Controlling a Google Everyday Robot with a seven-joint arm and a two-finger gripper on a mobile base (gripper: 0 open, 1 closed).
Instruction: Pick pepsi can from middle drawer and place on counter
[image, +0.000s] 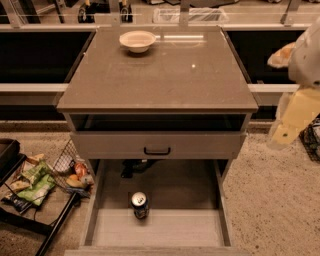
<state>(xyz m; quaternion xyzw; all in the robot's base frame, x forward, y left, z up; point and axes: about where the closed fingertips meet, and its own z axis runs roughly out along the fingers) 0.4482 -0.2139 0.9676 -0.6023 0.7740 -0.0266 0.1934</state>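
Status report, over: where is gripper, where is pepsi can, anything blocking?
Gripper far right, beside counter. Pepsi can upright in open middle drawer, untouched. Bowl at counter's back.

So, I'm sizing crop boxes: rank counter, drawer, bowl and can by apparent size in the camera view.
1. Counter
2. Drawer, nearly alike with the counter
3. Bowl
4. Can
The claw hangs at the right edge, beside the counter.
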